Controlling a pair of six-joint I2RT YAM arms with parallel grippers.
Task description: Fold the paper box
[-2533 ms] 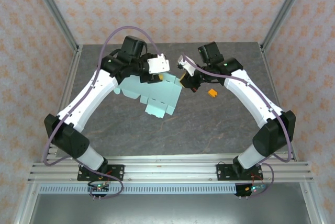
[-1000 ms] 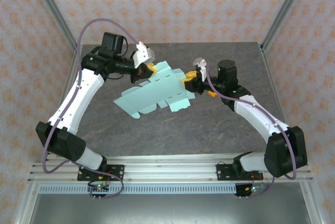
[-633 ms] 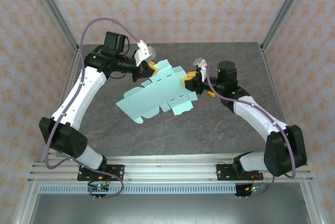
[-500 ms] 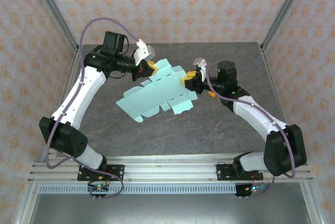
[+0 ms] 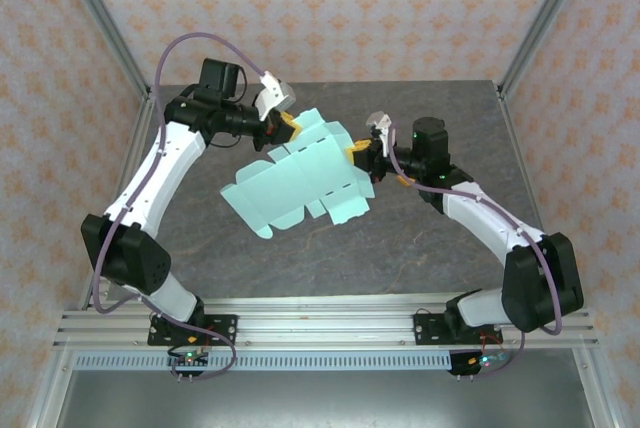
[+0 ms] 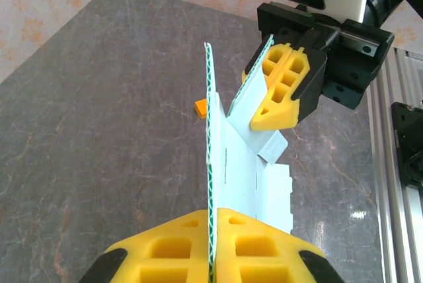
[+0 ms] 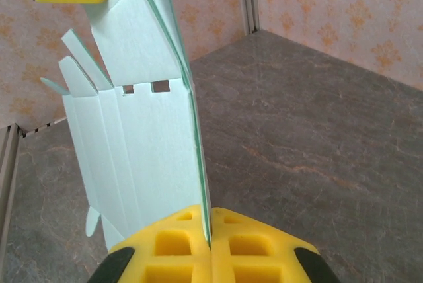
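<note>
While both my pincers hang over the table, no part of the paper box rests on it. The whole sheet is up in the air btwn the two grips, approx mid-table.

Nearest my bases, at 7 o'clock of the sheet, the loose flaps hang free, unheld.

Further out, my right pincer is clenched on the sheet's edge at 3 o'clock. Its wrist view shows the yellow pads pressed together w/ the thin card nipped in the seam and the sheet standing up from them.

An orange bit lies on the table near that pincer, approx 4 o'clock of it, apart from the card. Not my concern.

Furthest out, my left pincer is clamped on the sheet's far corner at 11 o'clock, pads closed on the card, seen edge-on.

Step, as I judge it: early.
- Sheet is mostly flat, no walls up, no tabs tucked.
- Left wrist view shows the card kinked in a shallow V btwn the grips, so prob. the first crease is being worked.

Next move calls for:
- Both grips tight.
- Wrists swung toward each other so the panel hinges on the scored line, not beside it.
- Slow going, since the card is thin & could buckle or slip out of the pads.

After that I'd likely need to set it down & re-grip to get at the flaps.
</note>
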